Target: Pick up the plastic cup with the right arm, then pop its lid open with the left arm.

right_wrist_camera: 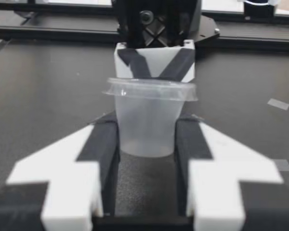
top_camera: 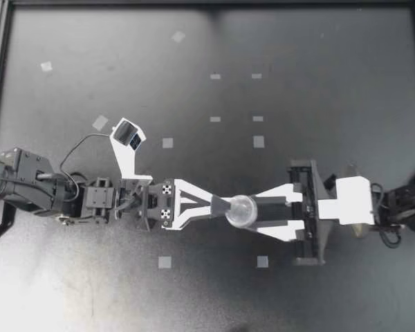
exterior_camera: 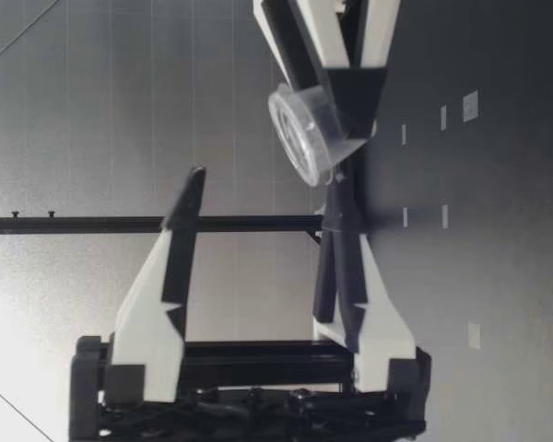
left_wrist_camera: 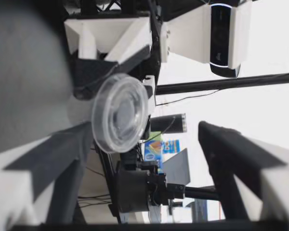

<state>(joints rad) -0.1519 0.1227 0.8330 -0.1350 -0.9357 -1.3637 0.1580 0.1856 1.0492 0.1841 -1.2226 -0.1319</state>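
A small clear plastic cup (top_camera: 240, 209) hangs above the dark table, with my right gripper (top_camera: 257, 211) shut on its body from both sides. Its mouth tips toward my left gripper (top_camera: 220, 205), which stands open right in front of it. In the low view the left gripper (exterior_camera: 265, 189) has one finger above the other: the lower reaches close under the cup (exterior_camera: 309, 129), the upper stands apart. The left wrist view looks into the cup (left_wrist_camera: 119, 113), beside one finger (left_wrist_camera: 53, 159). In the right wrist view the cup (right_wrist_camera: 147, 115) sits upright between the pads (right_wrist_camera: 102, 144).
Small pale tape squares (top_camera: 165, 262) dot the dark table (top_camera: 297, 83). A black frame rail (top_camera: 207, 3) runs along the far edge and both sides. Both arms meet near the middle of the table, toward the near edge.
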